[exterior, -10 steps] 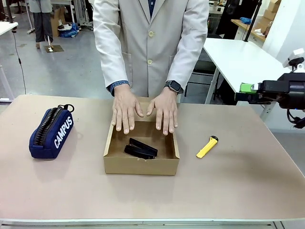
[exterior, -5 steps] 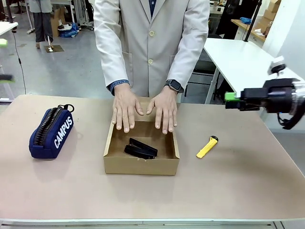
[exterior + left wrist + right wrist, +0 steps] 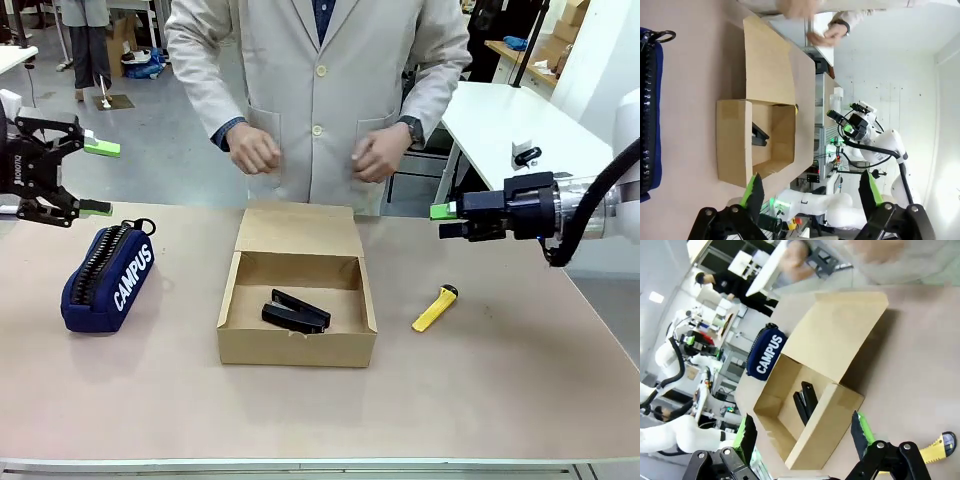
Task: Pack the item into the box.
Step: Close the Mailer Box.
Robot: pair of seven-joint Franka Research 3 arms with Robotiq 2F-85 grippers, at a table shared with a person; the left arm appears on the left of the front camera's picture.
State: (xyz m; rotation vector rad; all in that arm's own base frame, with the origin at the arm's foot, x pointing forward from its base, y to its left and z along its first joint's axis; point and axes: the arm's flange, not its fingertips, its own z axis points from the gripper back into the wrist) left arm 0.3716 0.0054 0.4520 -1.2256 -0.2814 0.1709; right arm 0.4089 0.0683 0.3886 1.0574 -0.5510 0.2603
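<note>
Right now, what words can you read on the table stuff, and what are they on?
"CAMPUS": white letters on the navy pouch, along its side.
Tiny white print on the left end effector, on its body: "ROBOTIQ".
The box: no print visible.

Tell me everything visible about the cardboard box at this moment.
The box is shallow, rectangular and made of plain brown cardboard. It sits flat on the table near its middle. It is open: its hinged lid is folded back on the far side, toward the person. A black stapler lies on its floor. Nothing else touches it.
</note>
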